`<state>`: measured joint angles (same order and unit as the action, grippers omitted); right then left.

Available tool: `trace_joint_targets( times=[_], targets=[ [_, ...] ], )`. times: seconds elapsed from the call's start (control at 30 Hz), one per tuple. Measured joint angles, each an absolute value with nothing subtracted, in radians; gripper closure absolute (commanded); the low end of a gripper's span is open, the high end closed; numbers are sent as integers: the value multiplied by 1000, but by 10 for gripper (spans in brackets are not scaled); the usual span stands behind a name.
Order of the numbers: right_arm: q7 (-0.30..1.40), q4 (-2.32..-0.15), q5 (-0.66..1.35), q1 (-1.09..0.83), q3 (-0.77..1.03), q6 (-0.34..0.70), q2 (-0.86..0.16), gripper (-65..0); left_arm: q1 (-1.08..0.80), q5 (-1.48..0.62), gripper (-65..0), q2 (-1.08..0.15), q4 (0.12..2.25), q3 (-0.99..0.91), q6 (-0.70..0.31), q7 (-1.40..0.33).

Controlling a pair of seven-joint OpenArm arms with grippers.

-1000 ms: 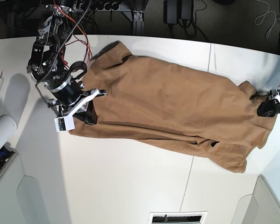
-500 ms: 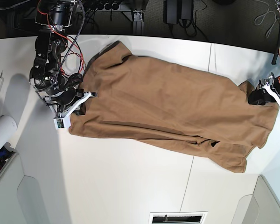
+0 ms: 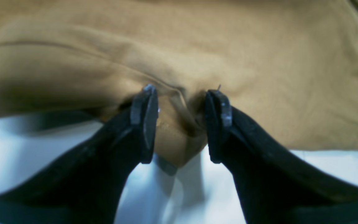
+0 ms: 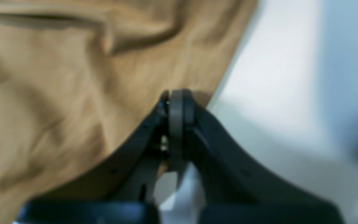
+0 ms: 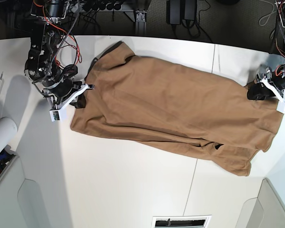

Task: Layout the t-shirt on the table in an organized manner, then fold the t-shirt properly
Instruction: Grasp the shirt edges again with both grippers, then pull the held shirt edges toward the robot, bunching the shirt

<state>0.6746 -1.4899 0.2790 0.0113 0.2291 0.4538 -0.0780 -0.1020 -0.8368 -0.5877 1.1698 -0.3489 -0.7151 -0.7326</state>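
The right arm has drawn outward, the left inward: right tool [image 4: 176, 105] pressed together beside the t-shirt [image 5: 175, 109], left tool [image 3: 182, 121] spread around its edge

We find the t-shirt [image 5: 175, 114] to be soft tan-brown cloth, matt, with a fine knit texture and shallow creases; a stitched seam shows in the left wrist view. The surface [image 5: 123, 190] is smooth white with a slight sheen, and we note soft reflections on it. The left end effector [image 3: 182, 124] has black matt plastic fingers [image 3: 144, 121] with worn greyish pad faces. The right end effector [image 4: 176, 109] is of the same dark matt plastic, though blur hides finer finish.
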Motion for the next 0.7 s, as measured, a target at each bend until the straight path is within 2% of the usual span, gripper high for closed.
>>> trace_joint_targets(
  times=[0.37,0.53,0.63,0.7],
  targets=[
    [752,-1662,493,-208,229,531,-63,0,50,-686,-286,-591,1045,-334,-711,-673],
    [767,-1736,503,-274,218,547,-25,0,193,-625,-286,-597,972,-175,-662,-653],
    [699,-1794,504,-265,218,542,-25,0,245,-622,-286,-596,966,-91,-659,-661],
    [669,-1827,507,-235,220,538,-28,0,262,-715,-286,-601,966,-82,-678,-753]
  ],
)
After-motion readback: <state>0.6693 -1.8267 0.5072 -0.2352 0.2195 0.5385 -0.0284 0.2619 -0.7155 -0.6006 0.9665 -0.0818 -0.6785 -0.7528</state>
